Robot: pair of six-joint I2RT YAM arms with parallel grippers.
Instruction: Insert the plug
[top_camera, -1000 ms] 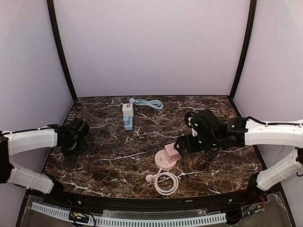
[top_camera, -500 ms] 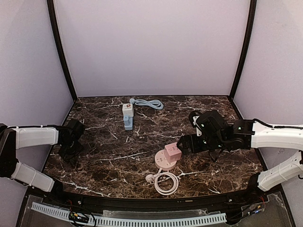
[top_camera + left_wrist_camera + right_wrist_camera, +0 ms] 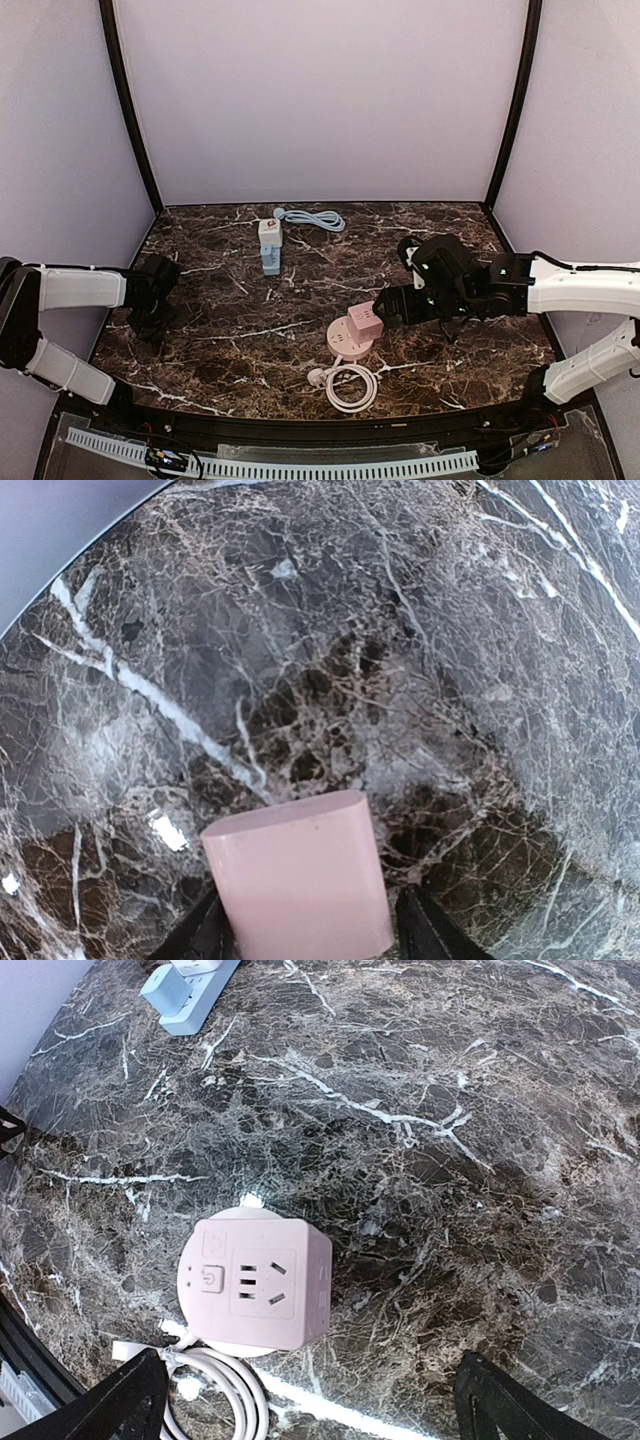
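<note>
A pink cube socket (image 3: 362, 324) on a round base sits at the table's centre front, its sockets facing up in the right wrist view (image 3: 256, 1285). My right gripper (image 3: 393, 306) is wide open and empty just right of it; in the right wrist view (image 3: 312, 1385) the cube lies ahead of the fingers (image 3: 125, 1400), nearer the left one. My left gripper (image 3: 150, 312) is low at the table's left edge. In the left wrist view (image 3: 315, 925) it is closing on a pink plug (image 3: 298, 875), whose prongs are hidden.
A white coiled cable (image 3: 350, 386) lies in front of the pink socket, also in the right wrist view (image 3: 225, 1400). A blue and white power strip (image 3: 270, 245) with a pale blue cable (image 3: 315, 217) lies at the back. Purple walls enclose the marble table (image 3: 250, 320).
My right gripper has hardly moved. My left gripper has shifted slightly towards the left front and is closing on the plug.
</note>
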